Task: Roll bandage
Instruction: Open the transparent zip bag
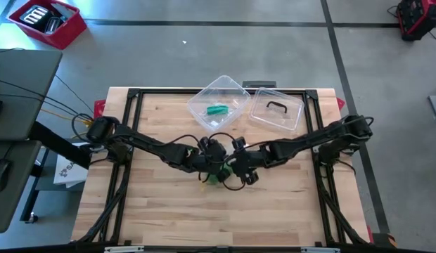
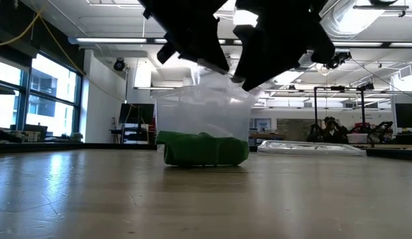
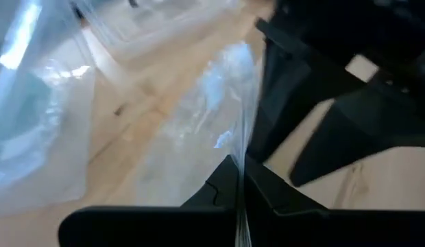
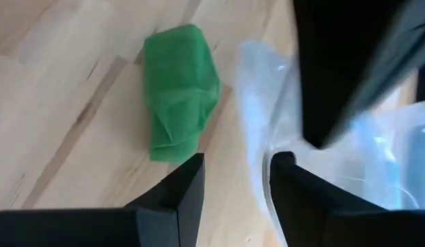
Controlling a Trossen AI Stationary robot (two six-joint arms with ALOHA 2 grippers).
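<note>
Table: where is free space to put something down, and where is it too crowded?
The table is bare in front of both grippers, and along its left and right sides. It is crowded at the middle, around the green bandage, and at the back, by the clear container and lid.

I'm seeing both arms meeting at mid-table, the left gripper (image 1: 206,150) and right gripper (image 1: 237,150) hovering close together over a green bandage (image 1: 215,176). Behind them are sitting a clear container (image 1: 218,102) and its lid (image 1: 276,110).
</note>
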